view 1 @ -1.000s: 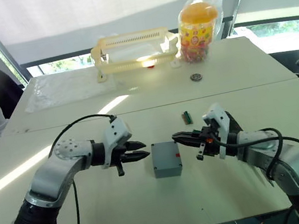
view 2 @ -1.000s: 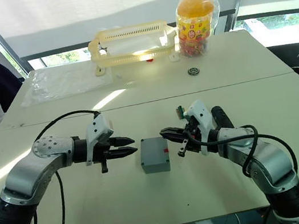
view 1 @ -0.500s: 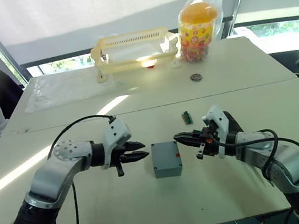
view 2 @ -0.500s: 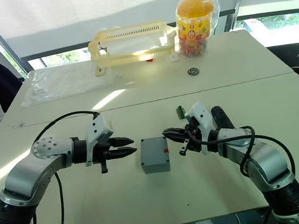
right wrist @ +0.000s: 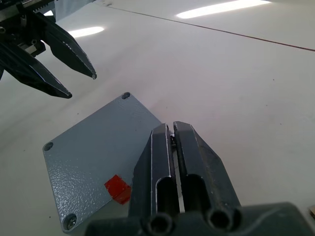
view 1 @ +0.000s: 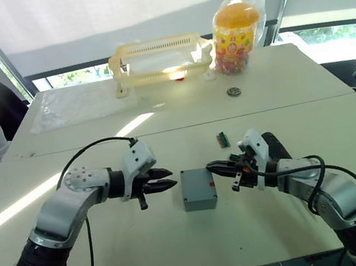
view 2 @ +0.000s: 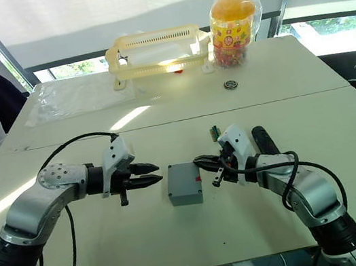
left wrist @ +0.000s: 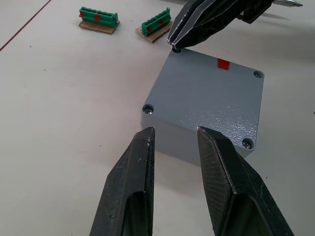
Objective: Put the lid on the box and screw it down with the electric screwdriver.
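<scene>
Lid (left wrist: 204,98) sits on the box — right claw (right wrist: 172,132), pinched narrow, should seat its tip squarely; left claw (left wrist: 174,140), open, hovers beside the box.

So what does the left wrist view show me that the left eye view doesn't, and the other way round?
Up close, the left wrist view gives the small screw heads in the corners of the lid. The left eye view gives the wider table: a yellow rack, a sweets jar, a clear plastic sheet. Both share the grey box with its red mark, the green connector blocks, the open left hand, and the right hand at a lid corner.
</scene>
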You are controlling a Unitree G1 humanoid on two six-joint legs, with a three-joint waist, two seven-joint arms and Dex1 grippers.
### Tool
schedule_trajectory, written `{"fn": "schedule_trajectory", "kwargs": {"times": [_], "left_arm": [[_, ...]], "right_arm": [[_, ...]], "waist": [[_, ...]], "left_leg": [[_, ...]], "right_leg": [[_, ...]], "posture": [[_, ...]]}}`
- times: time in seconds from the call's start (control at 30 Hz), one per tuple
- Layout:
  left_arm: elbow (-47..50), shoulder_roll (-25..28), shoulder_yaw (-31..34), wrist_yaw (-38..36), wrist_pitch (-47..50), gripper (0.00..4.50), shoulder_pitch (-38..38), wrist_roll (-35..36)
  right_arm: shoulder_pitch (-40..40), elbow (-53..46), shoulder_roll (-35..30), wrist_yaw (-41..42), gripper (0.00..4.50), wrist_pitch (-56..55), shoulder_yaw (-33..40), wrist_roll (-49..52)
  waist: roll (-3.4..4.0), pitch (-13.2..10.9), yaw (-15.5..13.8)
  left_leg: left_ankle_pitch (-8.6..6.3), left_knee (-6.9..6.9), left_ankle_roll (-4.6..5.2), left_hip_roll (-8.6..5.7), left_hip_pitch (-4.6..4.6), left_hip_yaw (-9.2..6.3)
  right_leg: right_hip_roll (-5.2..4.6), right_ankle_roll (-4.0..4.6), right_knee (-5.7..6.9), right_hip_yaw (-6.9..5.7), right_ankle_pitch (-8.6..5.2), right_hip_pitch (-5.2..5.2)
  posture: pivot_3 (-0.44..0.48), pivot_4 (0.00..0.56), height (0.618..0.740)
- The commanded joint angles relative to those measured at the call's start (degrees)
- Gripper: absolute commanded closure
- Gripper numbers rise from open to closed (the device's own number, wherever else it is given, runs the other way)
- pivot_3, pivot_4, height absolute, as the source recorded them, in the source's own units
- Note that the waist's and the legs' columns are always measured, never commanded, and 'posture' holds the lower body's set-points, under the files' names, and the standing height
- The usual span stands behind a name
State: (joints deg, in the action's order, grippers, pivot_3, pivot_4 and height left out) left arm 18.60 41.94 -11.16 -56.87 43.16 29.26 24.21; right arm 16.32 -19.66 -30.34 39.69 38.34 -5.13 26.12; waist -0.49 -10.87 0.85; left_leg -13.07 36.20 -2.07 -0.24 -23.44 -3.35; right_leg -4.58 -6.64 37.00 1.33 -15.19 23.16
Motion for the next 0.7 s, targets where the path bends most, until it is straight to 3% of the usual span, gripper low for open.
{"fn": "schedule_trajectory", "kwargs": {"times": [0.03, 0.23, 0.37, 0.47, 0.6, 0.7], "left_arm": [[1.75, -0.14, 1.66, 0.33, -0.59, 3.17, 0.63, 0.72], [1.03, -1.82, 3.12, 0.21, 0.69, 3.17, 2.24, 3.12], [2.57, -2.15, 4.99, -2.19, 3.99, 3.17, 4.19, 8.72], [3.61, -0.5, 3.09, -4.55, 2.19, 3.17, 4.54, 8.03], [5.35, -0.1, 0.37, -7.17, -0.66, 3.17, 5.25, 6.92], [6.44, -0.09, -2.52, -8.56, -3.87, 3.17, 4.76, 4.97]], "right_arm": [[2.04, -0.98, -0.79, 1.5, 3.06, -1.17, 0.28, -0.02], [5.84, -2.19, -2.52, 1.05, 0.08, 3.19, 4.99, 2.9], [10.93, -2.66, -6.03, -1.12, 0.08, 18.38, 14.88, 14.02], [13.85, -2.19, -14.19, -0.36, 0.08, 28.67, 18.69, 17.86], [14.43, -1.34, -29.33, 3.5, 0.03, 41.21, 19.05, 21.01], [14.98, 2.03, -36.82, 3.5, 0.03, 49.52, 16.37, 20.75]], "waist": [[0.0, 0.0, 0.0], [0.0, 0.0, -0.07], [-0.04, -0.03, -0.13], [-0.03, -0.04, -0.18], [-0.04, -0.03, -0.25], [-0.05, -0.03, -0.14]], "left_leg": [[0.0, 0.0, 0.0, 0.0, 0.0, 0.0], [0.0, -0.01, 0.0, 0.0, 0.0, 0.0], [0.0, 0.04, 0.0, 0.0, -0.03, -0.03], [0.0, 0.0, 0.0, 0.0, -0.02, -0.03], [-0.01, -0.02, 0.01, 0.0, -0.03, 0.01], [-0.01, -0.01, 0.02, 0.01, -0.03, 0.05]], "right_leg": [[0.0, 0.0, 0.0, 0.0, 0.0, 0.0], [0.0, 0.0, 0.0, 0.0, 0.0, 0.0], [-0.01, 0.0, 0.0, -0.01, 0.0, -0.02], [-0.01, 0.0, -0.02, -0.03, 0.0, -0.02], [-0.03, 0.09, -0.04, -0.02, -0.05, 0.0], [-0.04, 0.25, -0.08, 0.0, -0.14, -0.01]], "posture": [[0.0, 0.15, 0.74], [0.0, 0.15, 0.74], [0.0, 0.15, 0.74], [0.0, 0.15, 0.74], [0.0, 0.15, 0.74], [0.0, 0.15, 0.74]]}}
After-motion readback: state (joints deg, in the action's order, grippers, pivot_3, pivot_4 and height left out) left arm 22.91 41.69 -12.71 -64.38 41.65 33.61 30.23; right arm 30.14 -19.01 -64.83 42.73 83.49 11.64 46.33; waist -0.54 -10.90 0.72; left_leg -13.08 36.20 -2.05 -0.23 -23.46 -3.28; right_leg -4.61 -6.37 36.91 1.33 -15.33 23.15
